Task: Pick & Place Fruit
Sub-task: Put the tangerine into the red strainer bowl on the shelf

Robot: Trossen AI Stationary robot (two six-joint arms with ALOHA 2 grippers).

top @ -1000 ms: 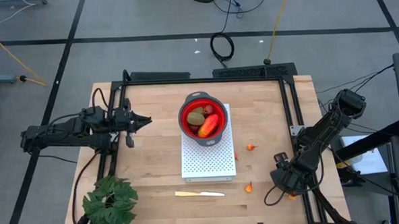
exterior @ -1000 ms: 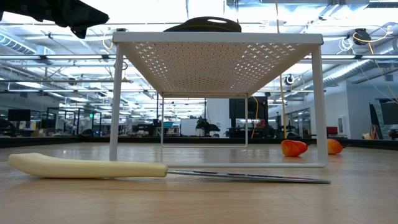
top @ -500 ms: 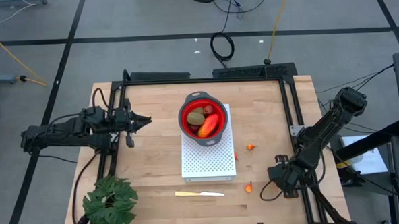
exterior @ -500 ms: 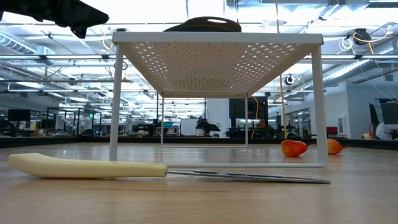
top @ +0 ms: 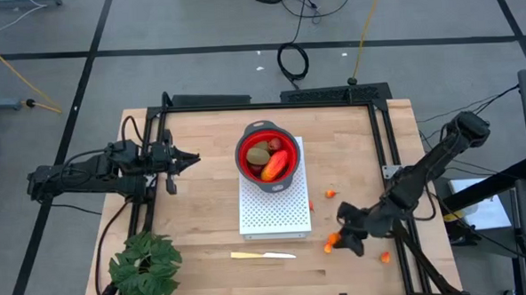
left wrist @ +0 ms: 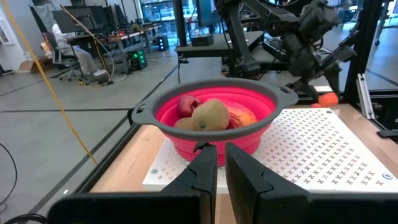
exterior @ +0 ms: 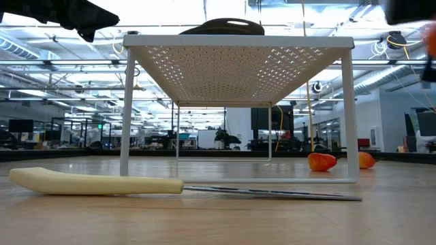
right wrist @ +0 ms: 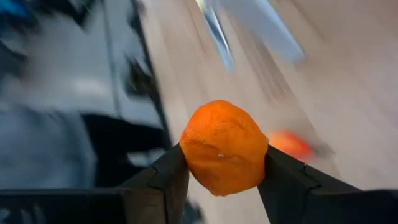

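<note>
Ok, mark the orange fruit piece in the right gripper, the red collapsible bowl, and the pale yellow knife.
small orange fruit piece (right wrist: 222,148), right wrist view, middle of its front face
red collapsible bowl (top: 247,135), high view, its rim
pale yellow knife (exterior: 95,182), low view, middle of the handle

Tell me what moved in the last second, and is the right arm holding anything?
The right gripper swung in from the table's right edge toward the middle, jaws closed on an orange piece. The left gripper, bowl, white rack and knife stayed put.
</note>
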